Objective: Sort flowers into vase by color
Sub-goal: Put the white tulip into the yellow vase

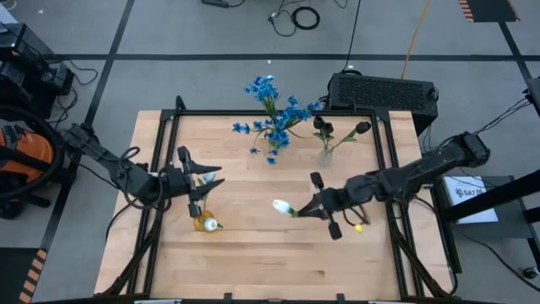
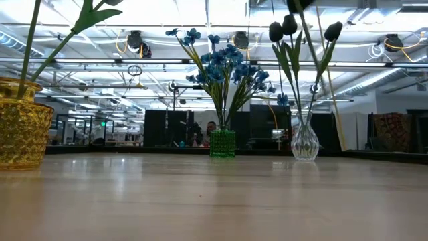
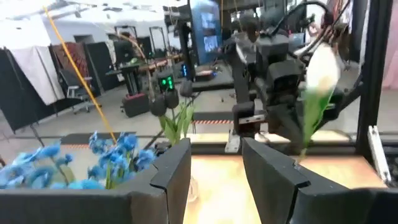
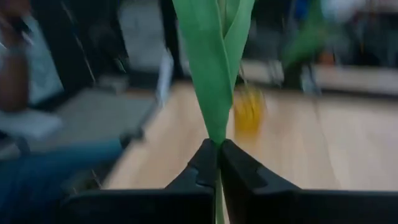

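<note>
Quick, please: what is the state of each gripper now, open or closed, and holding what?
Left gripper: open, holding nothing, above the yellow vase.
Right gripper: closed on the stem of the white tulip.

Two dark arms, black all over. Left arm (image 1: 110,165) thin, chunky joints, black cables looped beside it. Right arm (image 1: 422,173) about as thin, rounded joints. Fingers (image 3: 171,174) flat, black, wedge-shaped with slanted tips.
</note>
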